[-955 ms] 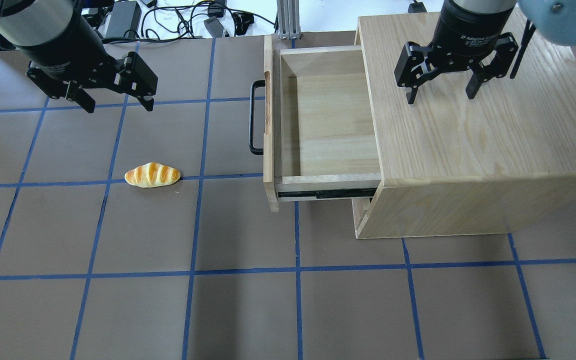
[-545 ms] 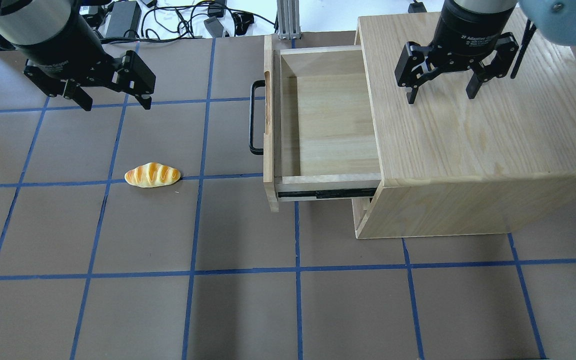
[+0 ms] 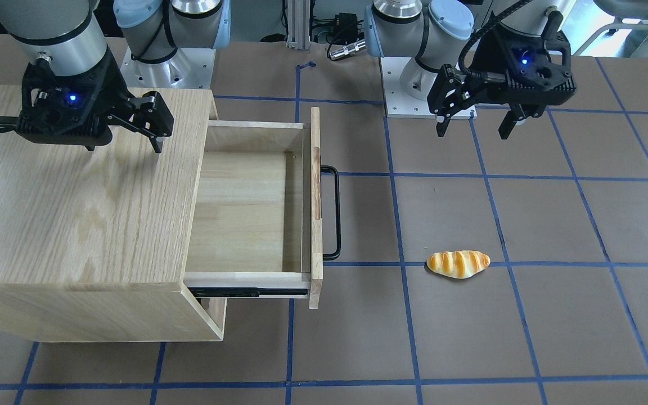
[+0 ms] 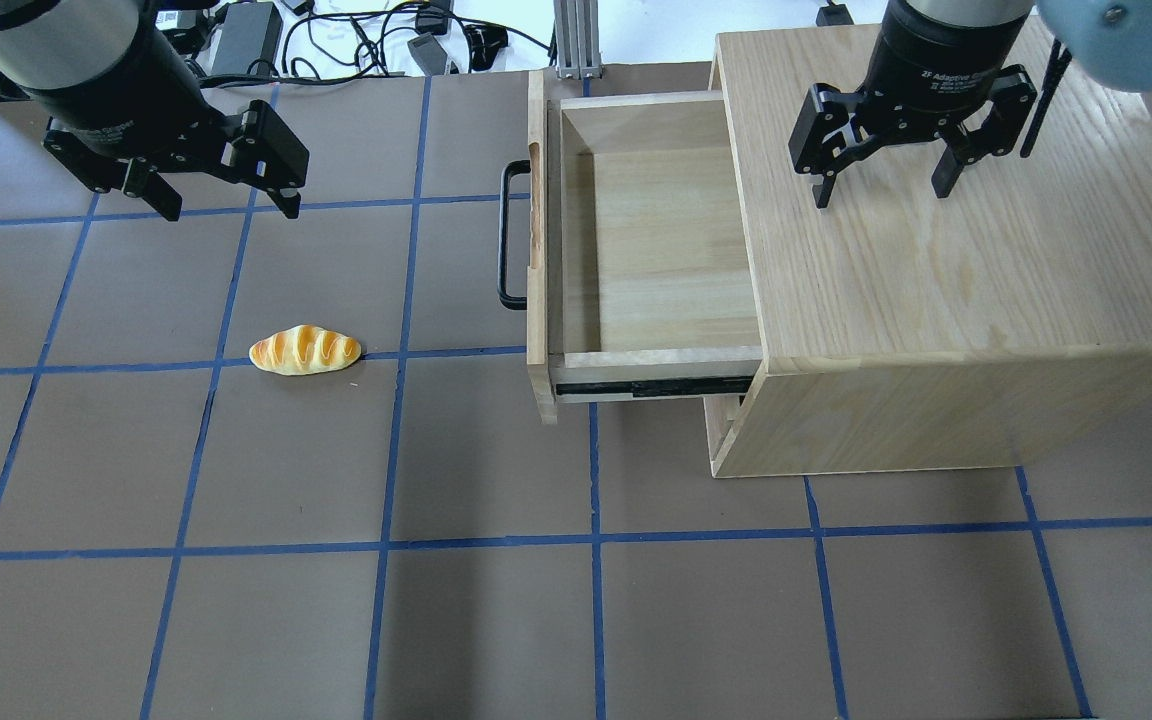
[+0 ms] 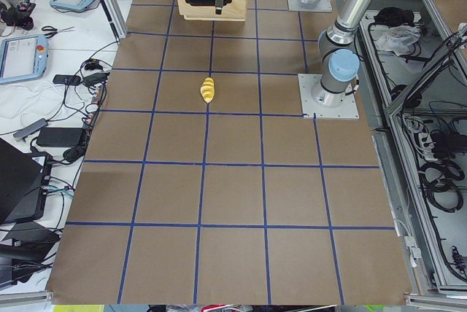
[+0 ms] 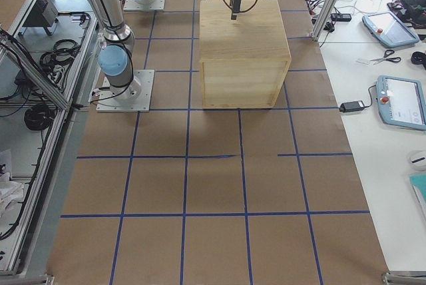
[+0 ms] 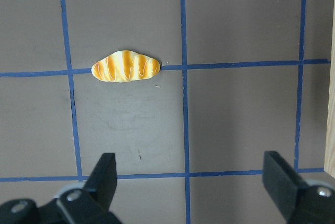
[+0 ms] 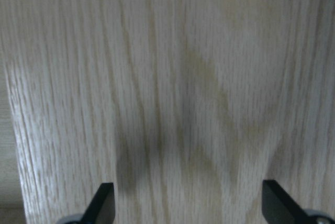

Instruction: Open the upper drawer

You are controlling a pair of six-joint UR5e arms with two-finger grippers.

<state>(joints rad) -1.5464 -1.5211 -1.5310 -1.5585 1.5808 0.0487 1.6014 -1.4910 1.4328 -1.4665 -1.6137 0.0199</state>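
The upper drawer [image 4: 656, 240] stands pulled far out of the oak cabinet [image 4: 956, 270], and it is empty. Its front panel carries a black bar handle [image 4: 503, 235], which also shows in the front view [image 3: 336, 214]. My left gripper [image 4: 233, 205] is open and empty, hovering over the table well left of the handle. In the left wrist view its fingers [image 7: 104, 174] frame bare mat. My right gripper [image 4: 882, 190] is open and empty above the cabinet top, and the right wrist view [image 8: 188, 203] shows only wood grain under it.
A toy bread roll [image 4: 305, 350] lies on the brown mat left of the drawer, in front of my left gripper; it also shows in the left wrist view [image 7: 125, 67]. Cables and power bricks [image 4: 356, 35] lie beyond the mat's far edge.
My left gripper has barely moved. The drawer, the bread roll and the right gripper have not moved.
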